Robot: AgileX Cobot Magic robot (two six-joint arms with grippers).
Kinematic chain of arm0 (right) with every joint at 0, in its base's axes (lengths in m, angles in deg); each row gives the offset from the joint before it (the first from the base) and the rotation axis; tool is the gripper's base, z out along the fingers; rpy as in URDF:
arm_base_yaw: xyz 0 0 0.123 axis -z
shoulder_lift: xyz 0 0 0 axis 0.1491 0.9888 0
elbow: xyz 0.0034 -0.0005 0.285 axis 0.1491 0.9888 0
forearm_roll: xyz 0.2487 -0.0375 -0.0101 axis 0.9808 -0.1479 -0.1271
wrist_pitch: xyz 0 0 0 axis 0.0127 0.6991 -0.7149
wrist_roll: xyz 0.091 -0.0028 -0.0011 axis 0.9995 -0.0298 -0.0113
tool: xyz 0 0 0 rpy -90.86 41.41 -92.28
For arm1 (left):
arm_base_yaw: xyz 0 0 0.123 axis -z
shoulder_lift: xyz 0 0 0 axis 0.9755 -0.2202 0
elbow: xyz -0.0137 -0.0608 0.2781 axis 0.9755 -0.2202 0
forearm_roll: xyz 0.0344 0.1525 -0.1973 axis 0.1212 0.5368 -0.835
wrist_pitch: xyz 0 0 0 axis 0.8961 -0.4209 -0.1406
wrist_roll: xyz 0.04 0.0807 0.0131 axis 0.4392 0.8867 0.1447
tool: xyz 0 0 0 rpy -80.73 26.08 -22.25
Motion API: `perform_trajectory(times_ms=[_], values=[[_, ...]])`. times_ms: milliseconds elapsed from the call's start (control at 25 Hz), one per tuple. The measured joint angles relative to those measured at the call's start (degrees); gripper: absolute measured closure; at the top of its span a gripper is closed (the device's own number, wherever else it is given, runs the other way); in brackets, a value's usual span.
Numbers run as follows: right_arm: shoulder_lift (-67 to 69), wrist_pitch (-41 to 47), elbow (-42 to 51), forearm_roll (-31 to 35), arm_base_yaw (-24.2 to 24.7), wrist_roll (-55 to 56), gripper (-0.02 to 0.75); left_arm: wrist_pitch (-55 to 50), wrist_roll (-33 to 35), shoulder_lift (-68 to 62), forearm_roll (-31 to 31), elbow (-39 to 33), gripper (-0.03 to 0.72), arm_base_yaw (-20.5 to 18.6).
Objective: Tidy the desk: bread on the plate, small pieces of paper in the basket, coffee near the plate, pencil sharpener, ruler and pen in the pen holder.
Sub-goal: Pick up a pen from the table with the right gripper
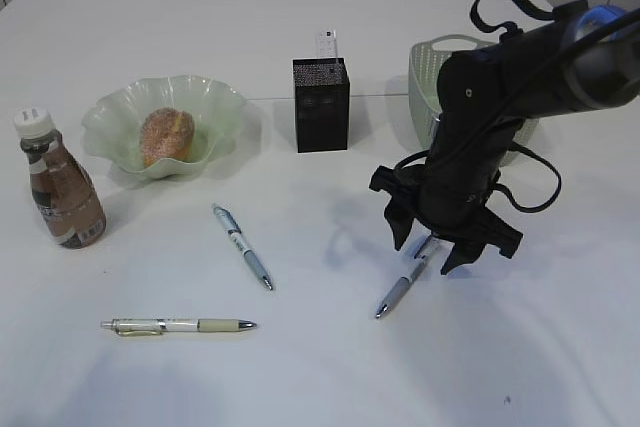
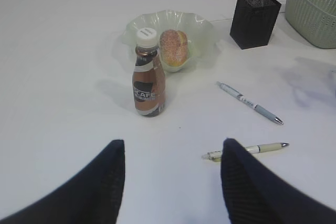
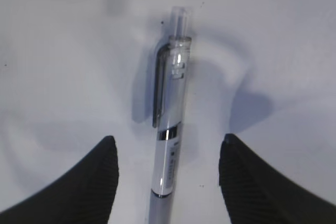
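My right gripper hangs open just above the desk, its fingers astride a silver pen. In the right wrist view that pen lies untouched between the fingertips. My left gripper is open and empty over bare desk. The bread sits in the plate, and the coffee stands upright to its left. The ruler pokes out of the pen holder. No pencil sharpener or small pieces of paper are in view.
The basket stands at the back right, partly behind my right arm. A grey-blue pen lies mid-desk and a beige pen nearer the front. In the left wrist view the beige pen lies just beyond the right finger.
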Motion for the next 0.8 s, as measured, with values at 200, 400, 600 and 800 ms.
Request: perform_trajectory(times_ms=[200, 400, 600, 800], values=[[0.00, 0.00, 0.00, -0.45, 0.00, 0.39, 0.258, 0.00, 0.00, 0.00, 0.00, 0.00, 0.289, 0.00], [0.26, 0.00, 0.00, -0.45, 0.00, 0.43, 0.258, 0.00, 0.00, 0.00, 0.00, 0.00, 0.294, 0.00], [1.28, 0.00, 0.00, 0.41, 0.00, 0.52, 0.258, -0.13, 0.00, 0.00, 0.00, 0.00, 0.294, 0.00], [1.41, 0.00, 0.00, 0.79, 0.00, 0.52, 0.258, -0.13, 0.00, 0.00, 0.00, 0.00, 0.294, 0.00]])
